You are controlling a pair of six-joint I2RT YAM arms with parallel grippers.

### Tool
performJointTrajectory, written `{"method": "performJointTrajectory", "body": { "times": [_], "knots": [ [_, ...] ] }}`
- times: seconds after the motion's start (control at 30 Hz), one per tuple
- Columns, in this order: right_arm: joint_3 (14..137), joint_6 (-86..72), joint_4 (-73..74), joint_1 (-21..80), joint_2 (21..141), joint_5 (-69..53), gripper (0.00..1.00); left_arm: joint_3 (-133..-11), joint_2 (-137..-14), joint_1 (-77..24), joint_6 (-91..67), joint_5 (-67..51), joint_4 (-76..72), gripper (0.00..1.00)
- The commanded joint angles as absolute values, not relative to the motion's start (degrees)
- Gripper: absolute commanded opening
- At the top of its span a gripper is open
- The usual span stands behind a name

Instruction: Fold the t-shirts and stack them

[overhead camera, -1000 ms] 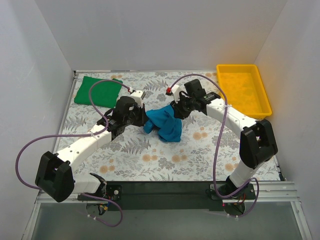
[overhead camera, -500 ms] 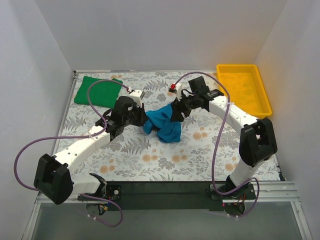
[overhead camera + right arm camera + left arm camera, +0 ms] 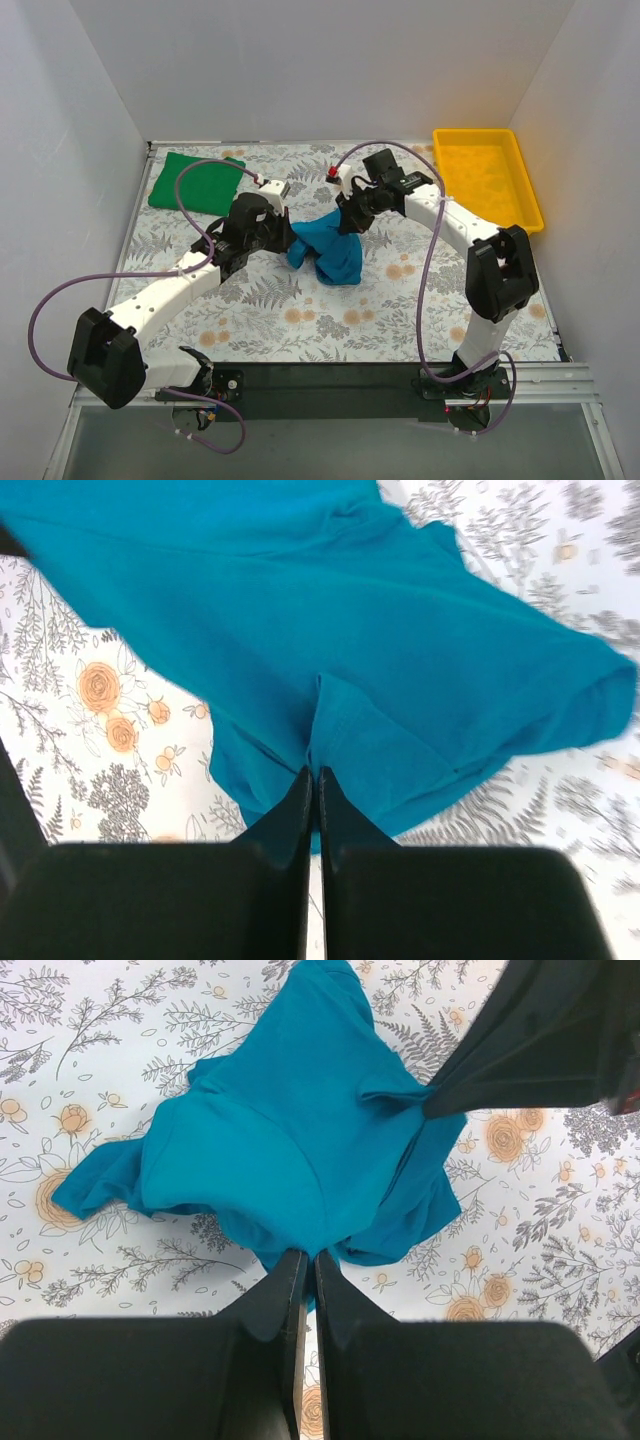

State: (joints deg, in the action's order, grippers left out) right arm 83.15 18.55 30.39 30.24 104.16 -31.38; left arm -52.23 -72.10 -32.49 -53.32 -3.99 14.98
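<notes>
The teal-blue t-shirt [image 3: 328, 250] hangs bunched between the two arms over the middle of the table. My left gripper [image 3: 290, 240] is shut on its left edge, with cloth pinched at the fingertips [image 3: 308, 1258] under the shirt [image 3: 290, 1150]. From the right, my right gripper [image 3: 345, 222] is shut on a fold of the same shirt [image 3: 400, 660], pinched at its tips [image 3: 314, 772]. The green t-shirt [image 3: 195, 182] lies folded flat at the back left corner, apart from both grippers.
A yellow plastic tray [image 3: 487, 178] stands at the back right. The floral tablecloth [image 3: 330, 320] covers the table. White walls close in the left, back and right sides. Purple cables loop above both arms.
The right gripper opened, shifted left along the blue shirt and closed on a fold of it. The left gripper kept its grip and place.
</notes>
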Motion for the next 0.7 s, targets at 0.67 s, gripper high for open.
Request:
{"method": "performJointTrajectory", "body": {
  "times": [0.67],
  "knots": [
    [119.44,29.36,31.74,8.71,76.83,-22.16,0.01,-77.5,-51.08,-32.17,-46.94,17.65,12.84,0.0]
  ]
}}
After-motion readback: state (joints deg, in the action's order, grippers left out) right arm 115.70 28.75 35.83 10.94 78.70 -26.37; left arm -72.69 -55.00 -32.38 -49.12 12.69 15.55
